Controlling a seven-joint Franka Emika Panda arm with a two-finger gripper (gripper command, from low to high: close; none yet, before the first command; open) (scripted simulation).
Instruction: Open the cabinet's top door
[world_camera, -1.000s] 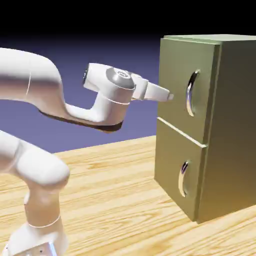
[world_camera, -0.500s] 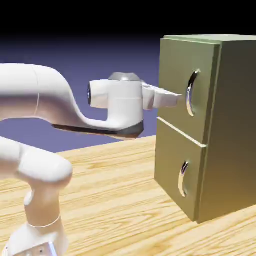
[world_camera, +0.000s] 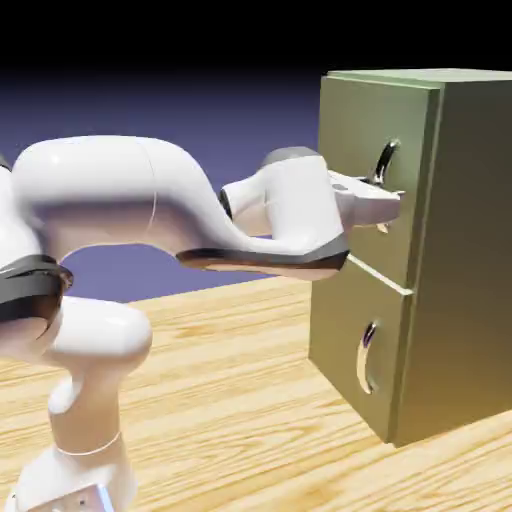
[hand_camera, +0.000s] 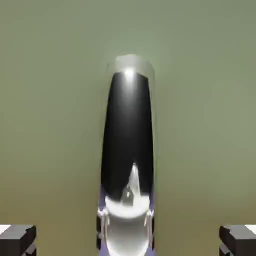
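In the exterior view the gripper (world_camera: 388, 205) sits at the handle (world_camera: 383, 163) of the top door (world_camera: 372, 170), high on the cabinet (world_camera: 455, 250), while the hand view shows the fingertips (hand_camera: 17, 239) flanking that handle (hand_camera: 127, 150), still open and not yet clamped on it, so closing them should follow.

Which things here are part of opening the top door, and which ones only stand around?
Belong to the job:
cabinet
top door
its long silver handle
gripper, at that handle

Not needed:
bottom door
its small handle
wooden table
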